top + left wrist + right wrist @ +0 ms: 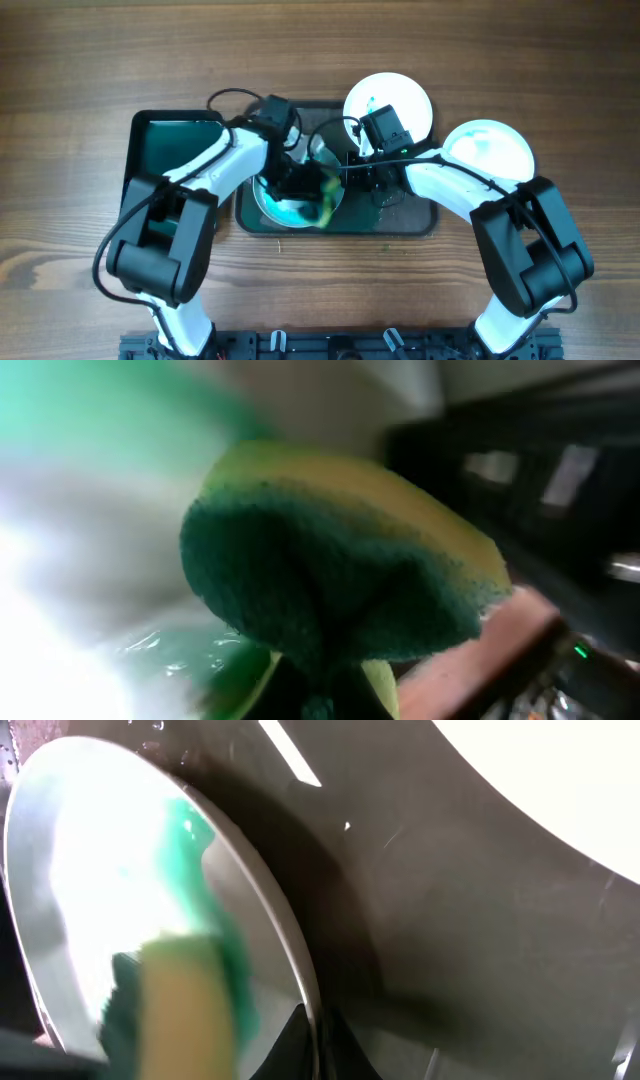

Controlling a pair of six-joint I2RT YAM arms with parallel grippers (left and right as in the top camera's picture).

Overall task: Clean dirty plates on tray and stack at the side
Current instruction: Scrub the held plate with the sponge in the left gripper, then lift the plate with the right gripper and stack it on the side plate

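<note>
A white plate [280, 207] with teal-green smears stands tilted on the large dark tray [410, 215]. My right gripper [352, 168] is shut on its rim; the right wrist view shows the rim between the fingers [315, 1040] and the smeared face [120, 870]. My left gripper [305, 188] is shut on a yellow and green sponge [326, 200], pressed against the plate's face. The sponge fills the left wrist view [340, 560] and shows in the right wrist view [175, 1010]. A second white plate [395, 100] lies at the tray's far right corner. A pale blue plate [490, 150] lies on the table to the right.
A smaller dark green tray [165, 140] lies left of the large tray, under my left arm. Both arms cross over the large tray. The wooden table [560, 60] surrounds everything.
</note>
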